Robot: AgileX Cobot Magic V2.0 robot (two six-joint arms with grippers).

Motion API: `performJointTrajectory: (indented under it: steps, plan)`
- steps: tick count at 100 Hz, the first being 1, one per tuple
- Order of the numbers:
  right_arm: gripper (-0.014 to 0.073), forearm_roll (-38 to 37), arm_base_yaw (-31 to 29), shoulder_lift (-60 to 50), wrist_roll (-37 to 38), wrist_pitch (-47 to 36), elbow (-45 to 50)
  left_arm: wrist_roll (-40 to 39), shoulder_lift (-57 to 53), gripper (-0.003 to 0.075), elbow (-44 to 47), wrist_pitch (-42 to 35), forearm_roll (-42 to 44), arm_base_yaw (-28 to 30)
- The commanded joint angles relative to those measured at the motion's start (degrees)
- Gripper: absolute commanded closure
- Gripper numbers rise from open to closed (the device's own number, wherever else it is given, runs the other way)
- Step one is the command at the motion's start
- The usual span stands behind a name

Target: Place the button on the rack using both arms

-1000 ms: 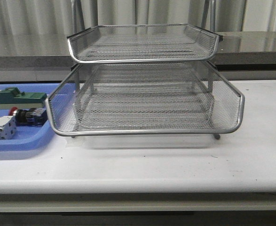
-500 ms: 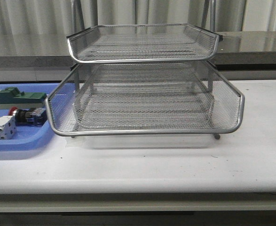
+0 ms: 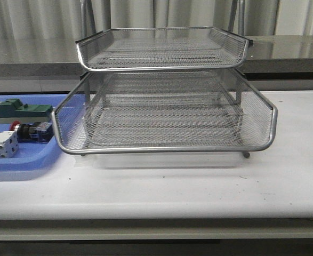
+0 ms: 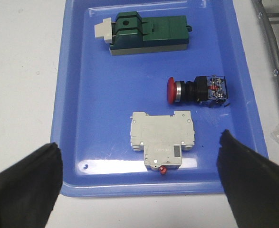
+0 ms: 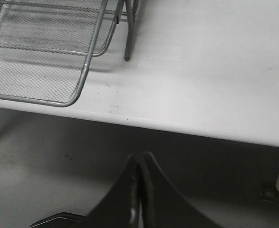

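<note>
Front view: the rack (image 3: 164,106) stands in the middle of the white table (image 3: 199,181), its mesh tiers stacked one above another, the upper one set further back than the wide one below it. No arm shows in this view. To the left of the rack, with its near corner just beside the rack's lower rim, lies the blue tray (image 3: 17,165).

Tray contents: the button (image 3: 32,130) lies on its side in the tray, red cap pointing away from the rack, its clear and black rear part nearest the rack. Behind it lies a green block (image 3: 22,111); in front of it, a white breaker (image 3: 0,145). The three parts lie apart from one another.

Left wrist view: the left gripper (image 4: 139,178) hangs above the tray's near edge with its fingers (image 4: 23,183) spread wide, holding nothing. The breaker (image 4: 162,140) lies between the two fingers; the button (image 4: 196,90) lies beyond it, and the green block (image 4: 146,33) further still. A strip of the rack's rim (image 4: 277,71) shows at the side.

Right wrist view: the right gripper (image 5: 139,190) has its fingers pressed together with nothing between them. It hangs off the table's front edge (image 5: 187,128), near the rack's right front corner (image 5: 77,90) and leg (image 5: 127,33).
</note>
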Motion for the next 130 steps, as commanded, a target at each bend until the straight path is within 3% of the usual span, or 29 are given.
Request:
performJointTrajectory:
  steps: [1,21,40,70,92,130]
  plan:
    - [0.0664,-0.2,-0.3,0.1,-0.1,-2.8,-1.9,0.0,-1.3,0.0094,-2.1,-3.1,-1.3,0.1]
    - [0.0664,-0.2,-0.3,0.1,-0.1,-2.8,-1.9,4.4,-0.5,0.0100,-5.1,-2.2,-1.1,0.1]
    - [0.0664,-0.2,-0.3,0.1,-0.1,-2.8,-1.9,15.3,7.2,0.0100,-18.5,6.7,-1.3,0.1]
    - [0.0664,-0.2,-0.3,0.1,-0.1,-2.8,-1.9,39.4,23.6,0.0100,-41.1,20.0,-9.1,0.0]
    - [0.0664,-0.2,-0.3,0.1,-0.1,-2.8,-1.9,56.8,34.7,0.0100,-52.2,30.5,-12.0,-0.9]
    - [0.0664,-0.2,-0.3,0.1,-0.1,-2.8,-1.9,62.9,44.0,0.0100,-54.5,31.5,-12.2,-4.8]
